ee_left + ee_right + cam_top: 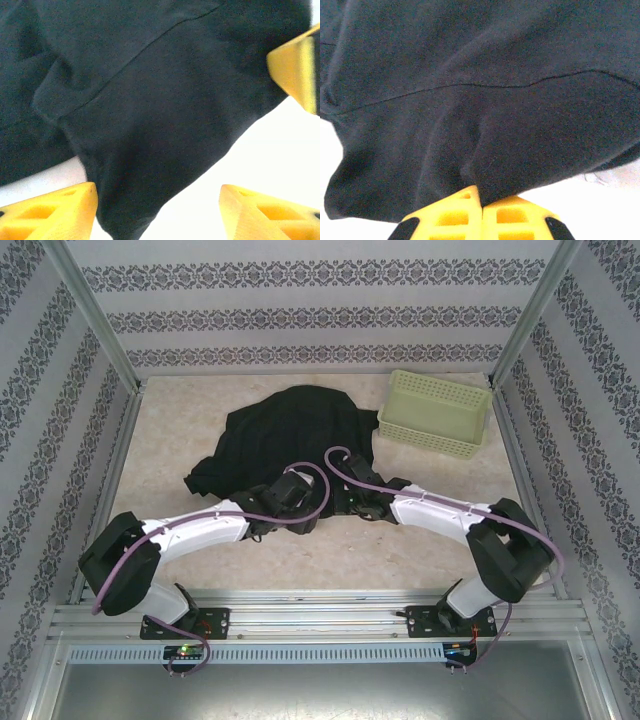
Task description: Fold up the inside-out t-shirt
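Top external view: the inside-out t-shirt [290, 430] lies crumpled in a black heap on the counter [170, 450], past centre toward 12 o'clock. The pale green basket [432, 437] stands just beside the heap at its 3 o'clock side; whether the two touch cannot be told. Both arms reach inward to the shirt's near edge, the left one meeting it at about 6 o'clock and the right one at about 5 o'clock.

Left wrist view: the left end effector [157, 195] is spread wide, its yellow fingers [55, 212] at the 7 and 5 o'clock corners. The shirt covers the upper picture from 9 through 1 o'clock. A lobe of cloth hangs down between the fingers, close to the 7 o'clock one. Nothing is clamped. A seam line runs diagonally across the fabric.

Right wrist view: the right end effector [481, 200] is closed, its finger pads pressed together at 6 o'clock. The shirt's lower edge drops into the tips, with creases converging there, so the fabric is pinched. The cloth spreads from that point up toward 12 o'clock.
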